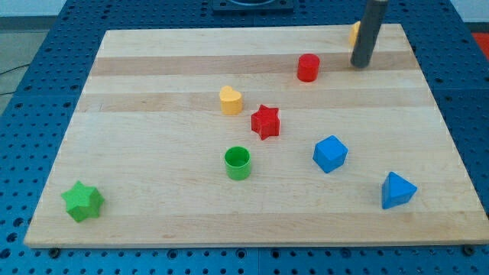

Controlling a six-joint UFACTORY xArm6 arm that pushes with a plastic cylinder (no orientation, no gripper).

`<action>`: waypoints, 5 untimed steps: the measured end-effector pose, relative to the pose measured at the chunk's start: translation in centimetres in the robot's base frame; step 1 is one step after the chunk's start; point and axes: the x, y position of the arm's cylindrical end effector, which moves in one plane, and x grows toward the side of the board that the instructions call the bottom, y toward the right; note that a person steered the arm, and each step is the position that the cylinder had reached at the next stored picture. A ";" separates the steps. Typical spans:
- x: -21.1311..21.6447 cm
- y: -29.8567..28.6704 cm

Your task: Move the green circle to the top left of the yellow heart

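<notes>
The green circle (238,163) is a short green cylinder near the middle of the wooden board (153,84), towards the view's bottom. The yellow heart (231,99) lies above it, slightly to the left, with a clear gap between them. My tip (360,65) is at the view's top right, far from both. It stands right of the red cylinder (308,67) and just below a yellow block (354,33) that the rod partly hides.
A red star (266,121) sits just right of and below the yellow heart. A blue block (330,153) lies right of the green circle. A blue pyramid-like block (397,190) is at the bottom right. A green star (82,201) is at the bottom left.
</notes>
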 end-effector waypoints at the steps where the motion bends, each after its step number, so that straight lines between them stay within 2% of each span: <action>1: 1.4 -6.6; 2: 2.4 -10.2; 4: 12.3 -7.7; 5: 13.7 -6.7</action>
